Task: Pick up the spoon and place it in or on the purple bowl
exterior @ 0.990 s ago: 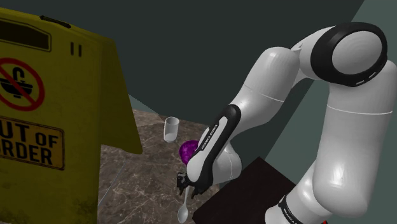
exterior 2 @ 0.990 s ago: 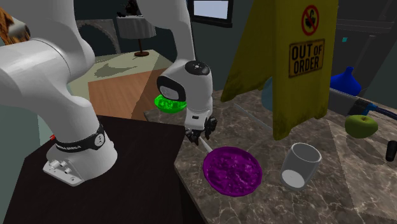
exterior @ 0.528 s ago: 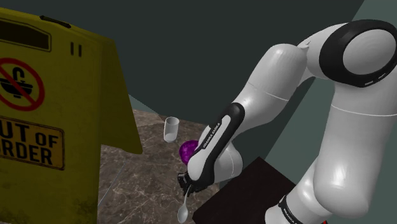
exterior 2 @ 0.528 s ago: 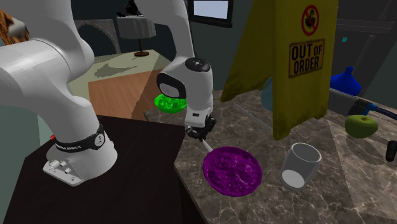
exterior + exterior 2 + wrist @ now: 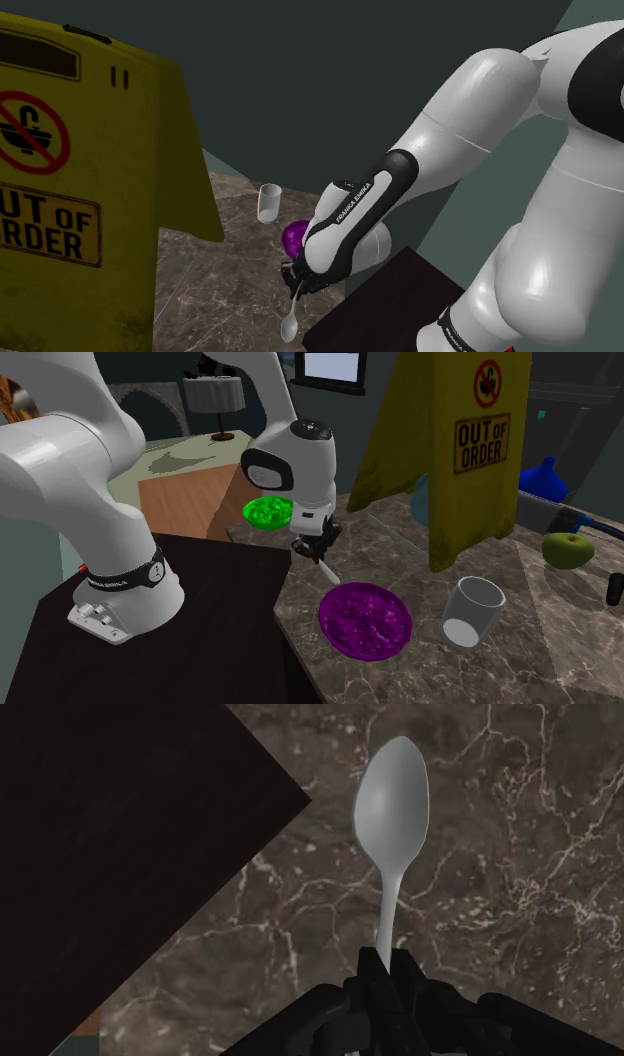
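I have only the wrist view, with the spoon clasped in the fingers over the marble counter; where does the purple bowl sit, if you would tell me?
Observer: In the second exterior view the purple bowl rests on the counter, just below and right of the spoon.
Operator: Thank you; does anything stand near the bowl?
Observer: A clear glass stands upright to the bowl's right in that view, apart from it.
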Controlling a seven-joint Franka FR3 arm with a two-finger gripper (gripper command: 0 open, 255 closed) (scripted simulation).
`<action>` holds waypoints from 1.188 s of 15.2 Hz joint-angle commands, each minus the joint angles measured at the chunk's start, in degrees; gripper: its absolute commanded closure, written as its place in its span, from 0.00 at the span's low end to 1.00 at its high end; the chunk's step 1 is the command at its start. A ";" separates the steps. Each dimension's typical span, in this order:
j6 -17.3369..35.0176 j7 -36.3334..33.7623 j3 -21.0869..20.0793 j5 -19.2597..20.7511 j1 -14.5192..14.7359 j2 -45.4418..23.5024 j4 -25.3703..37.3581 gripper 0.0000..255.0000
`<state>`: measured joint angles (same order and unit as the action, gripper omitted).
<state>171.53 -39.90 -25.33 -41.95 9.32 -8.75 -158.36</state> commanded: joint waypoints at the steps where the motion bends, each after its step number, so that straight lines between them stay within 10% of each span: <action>1: -2.48 -2.11 0.85 1.80 0.61 3.08 -0.70 1.00; 18: -20.57 -11.08 1.94 9.70 -0.56 22.32 -1.89 1.00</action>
<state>151.83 -50.72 -23.45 -32.53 8.86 12.83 -160.32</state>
